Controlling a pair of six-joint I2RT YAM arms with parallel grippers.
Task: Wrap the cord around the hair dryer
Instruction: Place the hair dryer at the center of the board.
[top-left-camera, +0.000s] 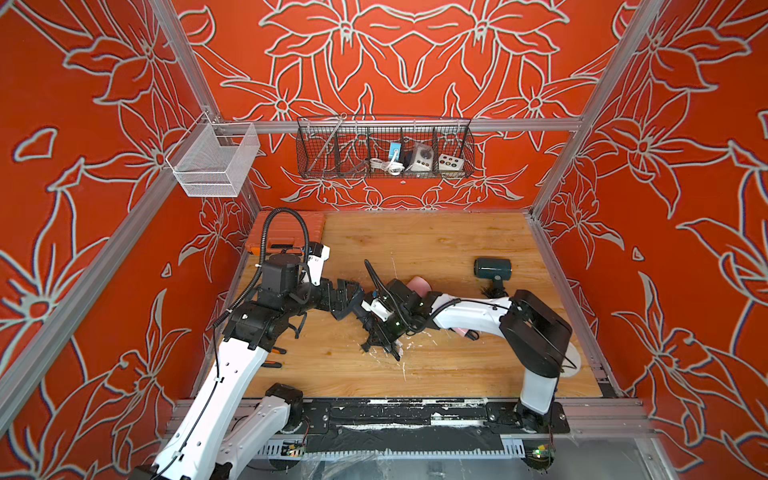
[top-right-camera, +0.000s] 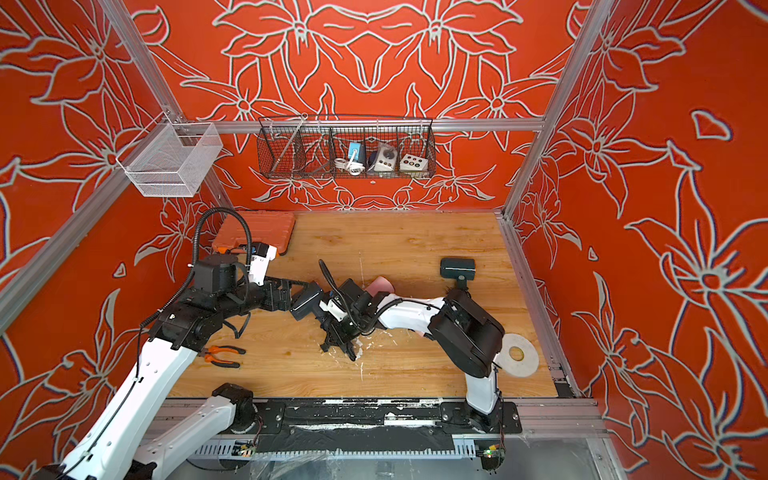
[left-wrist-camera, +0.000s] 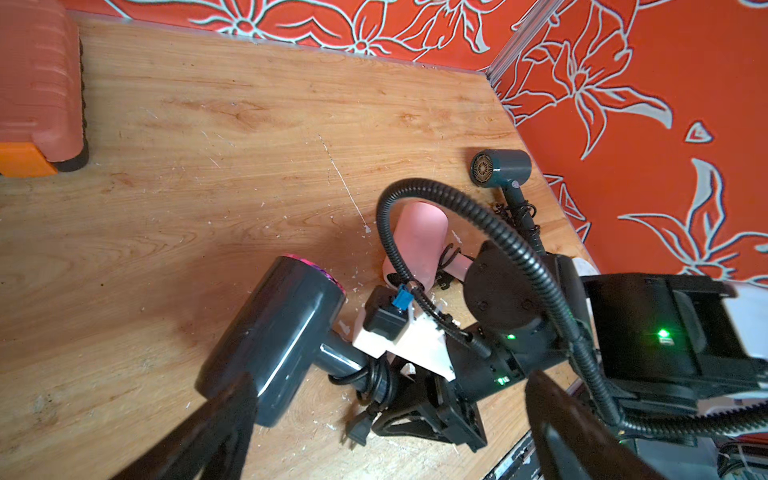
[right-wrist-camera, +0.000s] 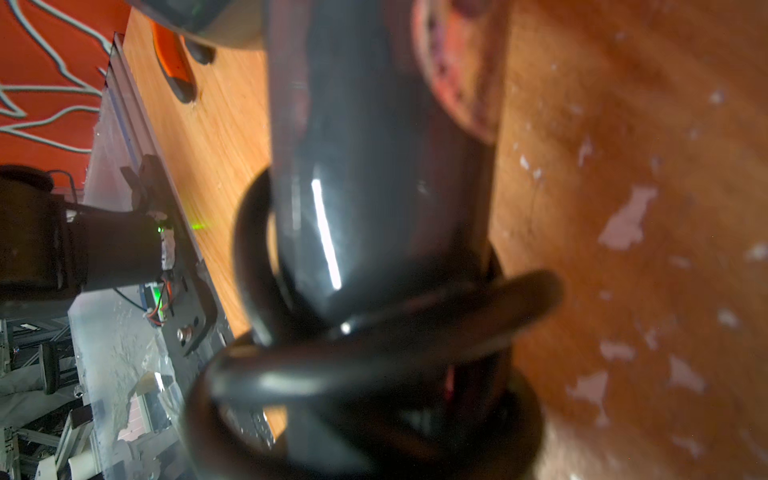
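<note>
A dark grey hair dryer (left-wrist-camera: 274, 345) hangs low over the wooden table, its barrel pointing away from the right arm. My right gripper (left-wrist-camera: 388, 401) is shut on the bottom of its handle (right-wrist-camera: 374, 187). The black cord (right-wrist-camera: 332, 374) loops around the handle in a few coils. Its plug (left-wrist-camera: 359, 430) dangles just above the table. My left gripper (left-wrist-camera: 395, 453) stands wide open well above the dryer's barrel, holding nothing. In a top view the barrel (top-right-camera: 306, 301) sits between the two arms.
A pink hair dryer (left-wrist-camera: 419, 241) lies behind the right arm. A dark teal one (top-left-camera: 492, 269) lies at the far right, cord around its handle. An orange tool case (top-left-camera: 286, 230), pliers (top-right-camera: 222, 355), a white disc (top-right-camera: 517, 355) and a wall basket (top-left-camera: 384, 147) are around.
</note>
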